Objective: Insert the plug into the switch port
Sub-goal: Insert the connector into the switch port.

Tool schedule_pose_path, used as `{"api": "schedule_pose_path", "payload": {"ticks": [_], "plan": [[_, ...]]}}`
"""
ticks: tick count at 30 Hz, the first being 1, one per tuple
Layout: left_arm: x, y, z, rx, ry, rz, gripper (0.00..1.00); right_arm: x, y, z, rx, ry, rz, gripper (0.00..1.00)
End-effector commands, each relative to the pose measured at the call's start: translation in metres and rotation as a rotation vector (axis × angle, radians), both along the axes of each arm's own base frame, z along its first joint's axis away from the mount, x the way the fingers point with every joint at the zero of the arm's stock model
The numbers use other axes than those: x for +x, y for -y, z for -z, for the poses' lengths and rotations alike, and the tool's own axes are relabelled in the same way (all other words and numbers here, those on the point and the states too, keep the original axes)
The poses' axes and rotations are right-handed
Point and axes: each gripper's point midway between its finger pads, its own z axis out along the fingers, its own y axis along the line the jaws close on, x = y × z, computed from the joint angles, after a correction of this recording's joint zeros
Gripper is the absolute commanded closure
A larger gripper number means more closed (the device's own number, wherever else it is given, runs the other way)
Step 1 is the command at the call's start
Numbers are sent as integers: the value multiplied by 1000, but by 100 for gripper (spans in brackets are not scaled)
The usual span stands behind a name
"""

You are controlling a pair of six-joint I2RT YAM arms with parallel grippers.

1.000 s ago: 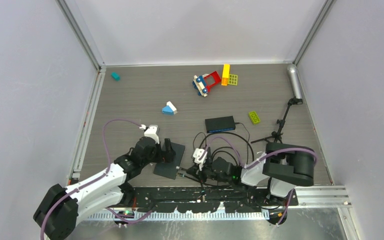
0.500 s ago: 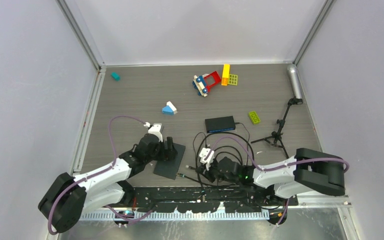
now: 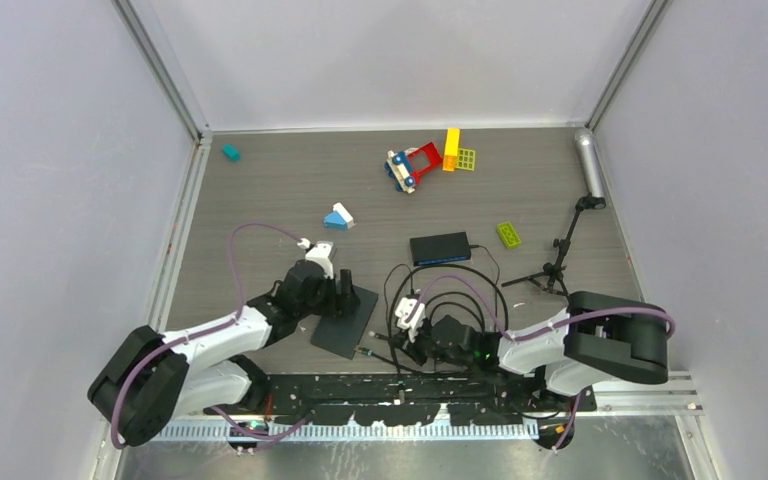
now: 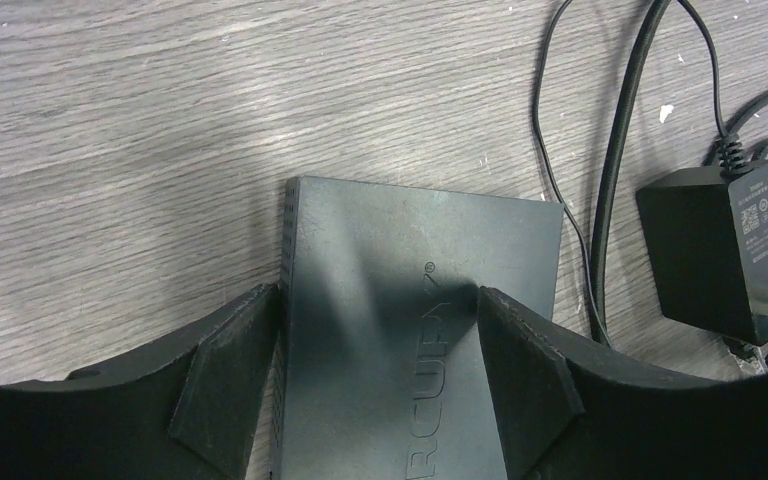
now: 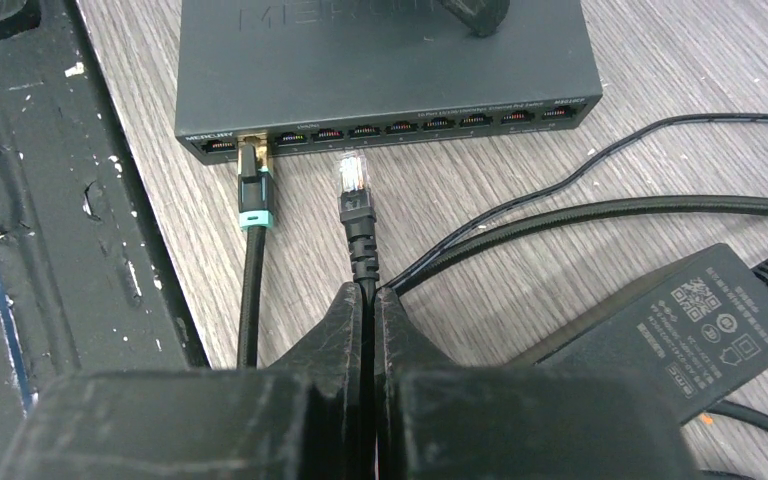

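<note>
The right tool (image 5: 368, 300) is clamped on the plug (image 5: 353, 175) by its black lead, tip just short of the switch (image 5: 380, 70) port row, not touching. The left tool (image 4: 375, 320) stands apart astride the switch. A black rail (image 5: 50, 200) borders the worktop (image 5: 660, 60); the adapter (image 5: 660, 330) lies near. The casing reads "MERCURY".

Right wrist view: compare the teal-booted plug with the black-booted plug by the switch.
The teal-booted plug sits seated in a port of the switch; the black-booted plug lies short of the ports. The teal-booted plug's cable runs free; the black-booted plug is pinched by the right hand at its boot. Both point at the port row.
</note>
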Motion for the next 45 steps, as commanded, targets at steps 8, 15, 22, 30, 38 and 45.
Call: {"api": "schedule_pose_path", "payload": {"ticks": [8, 15, 22, 30, 38, 45], "plan": [[7, 9, -11, -6, 34, 47, 27, 1, -6, -37, 42, 86, -35, 100], [3, 13, -9, -18, 20, 70, 28, 0, -19, -17, 71, 53, -41, 100], [3, 13, -9, -17, 18, 74, 28, -1, -25, -6, 106, 17, -25, 100], [2, 13, -10, -18, 21, 75, 28, 5, 0, -2, -14, -42, 98, 100], [3, 13, -10, -19, 23, 74, 28, 11, 43, -15, -184, -15, 205, 100], [3, 11, -10, -14, 24, 63, 28, -5, 5, -79, 183, 86, 13, 100]]}}
